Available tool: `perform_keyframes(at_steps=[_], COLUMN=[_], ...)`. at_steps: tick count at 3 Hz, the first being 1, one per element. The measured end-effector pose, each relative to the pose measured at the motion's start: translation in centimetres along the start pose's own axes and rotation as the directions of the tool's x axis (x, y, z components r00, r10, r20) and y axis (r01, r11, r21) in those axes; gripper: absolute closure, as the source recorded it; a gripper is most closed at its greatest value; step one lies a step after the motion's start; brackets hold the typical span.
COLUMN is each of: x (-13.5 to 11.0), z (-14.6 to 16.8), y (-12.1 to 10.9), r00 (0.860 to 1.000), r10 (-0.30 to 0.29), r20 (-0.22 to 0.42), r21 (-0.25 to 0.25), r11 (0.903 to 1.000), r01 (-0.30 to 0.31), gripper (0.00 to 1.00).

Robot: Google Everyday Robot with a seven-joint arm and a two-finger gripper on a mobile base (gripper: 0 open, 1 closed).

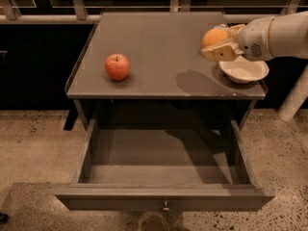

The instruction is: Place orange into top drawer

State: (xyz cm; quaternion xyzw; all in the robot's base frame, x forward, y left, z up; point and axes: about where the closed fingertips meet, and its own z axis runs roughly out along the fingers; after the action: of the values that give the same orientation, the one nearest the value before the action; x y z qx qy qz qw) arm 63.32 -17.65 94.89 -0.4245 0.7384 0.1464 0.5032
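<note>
Grey top drawer (163,197) open, hand (217,44) gripping orange (214,35) near right table (159,47) edge.

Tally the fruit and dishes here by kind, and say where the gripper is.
Oranges: 1, the orange, held in the gripper over the right side of the tabletop.
Apples: 1, the red apple, on the tabletop's left side.
Bowls: 1, the white bowl, at the right edge.
Total: 3.
</note>
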Motion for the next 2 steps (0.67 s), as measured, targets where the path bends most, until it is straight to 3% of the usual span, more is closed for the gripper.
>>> perform_keyframes(at_steps=[1,2], x=[0.7,3.3], z=[0.3,0.8], y=[1.5,4.4], r00=[1.000,0.995], r10=[-0.011,0.050], r20=[0.020,0.091], r21=[-0.003,0.010], r11=[0.9999,0.9986], r01=[0.011,-0.051], gripper=[1.00,1.00])
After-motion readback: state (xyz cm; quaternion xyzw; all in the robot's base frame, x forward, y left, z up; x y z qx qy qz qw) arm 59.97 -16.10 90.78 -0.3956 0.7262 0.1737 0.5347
